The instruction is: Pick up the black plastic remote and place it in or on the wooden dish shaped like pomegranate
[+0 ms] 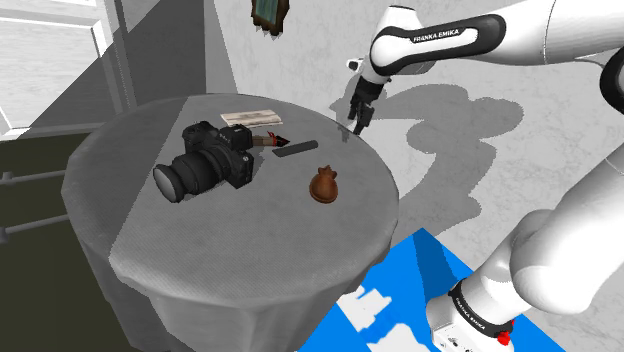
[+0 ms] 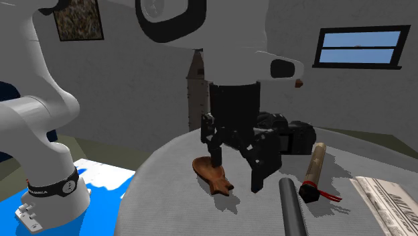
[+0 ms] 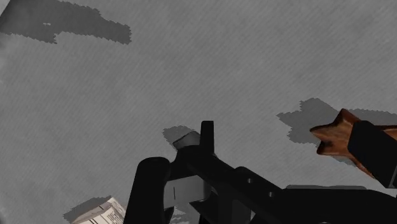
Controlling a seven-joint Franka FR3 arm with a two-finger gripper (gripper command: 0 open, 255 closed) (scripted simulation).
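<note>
The black remote [image 1: 295, 150] lies flat on the round grey-clothed table [image 1: 250, 250], just beyond its middle. It also appears as a dark bar [image 2: 290, 208] in the second exterior view. The brown wooden pomegranate-shaped dish [image 1: 323, 187] stands a short way nearer the stand than the remote, and its crown points out [image 3: 337, 133] beside one finger in the wrist view. My black gripper [image 1: 357, 118] hovers above the table's far right part, beyond the remote and dish. Its fingers stand apart [image 2: 236, 164], open with nothing between them.
A black camera [image 1: 205, 160] with a big lens sits left of the remote. A brown-handled tool [image 2: 313, 167] and a printed booklet [image 1: 250, 118] lie behind it. The table edge drops off close under the gripper, and a blue mat [image 1: 400, 300] covers the floor by the stand.
</note>
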